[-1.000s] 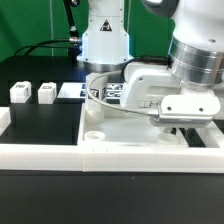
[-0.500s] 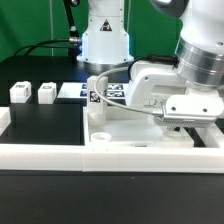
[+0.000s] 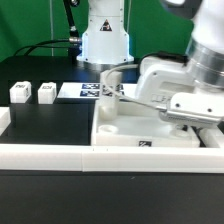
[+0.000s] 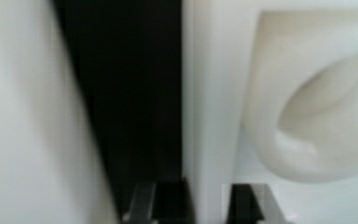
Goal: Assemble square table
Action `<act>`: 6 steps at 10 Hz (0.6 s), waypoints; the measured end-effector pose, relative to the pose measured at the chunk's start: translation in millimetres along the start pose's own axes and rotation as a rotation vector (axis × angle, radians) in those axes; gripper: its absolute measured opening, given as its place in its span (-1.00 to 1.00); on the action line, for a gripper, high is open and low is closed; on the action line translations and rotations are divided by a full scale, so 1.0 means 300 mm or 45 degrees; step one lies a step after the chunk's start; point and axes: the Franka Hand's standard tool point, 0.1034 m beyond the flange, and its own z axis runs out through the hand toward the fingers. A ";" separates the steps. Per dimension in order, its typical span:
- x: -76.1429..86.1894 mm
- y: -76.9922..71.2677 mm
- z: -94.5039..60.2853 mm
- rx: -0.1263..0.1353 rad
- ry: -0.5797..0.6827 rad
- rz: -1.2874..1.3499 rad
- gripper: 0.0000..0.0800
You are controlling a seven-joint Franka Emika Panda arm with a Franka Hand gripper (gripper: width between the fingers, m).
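**Desk:** Which step?
**Photographer:** Positioning. The gripper point(image 4: 197, 201) is clamped on the square tabletop point(image 3: 122, 130) at its rim; the tabletop lies against the border wall point(image 3: 50, 157).
**Desk:** Next?
**Photographer:** Probably let go, then fetch a leg block point(image 3: 46, 93).

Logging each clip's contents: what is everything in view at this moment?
table top: one, white, exterior view's right, just behind the border wall
leg blocks: two, white, tagged, exterior view's left
marker board: one, white with tags, behind the top
border wall: one, white, along the front
table: one, black
robot arm: one, white
gripper: one, dark fingers astride the top's rim
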 end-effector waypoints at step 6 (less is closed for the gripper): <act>-0.003 -0.010 -0.002 0.120 0.052 -0.025 -0.78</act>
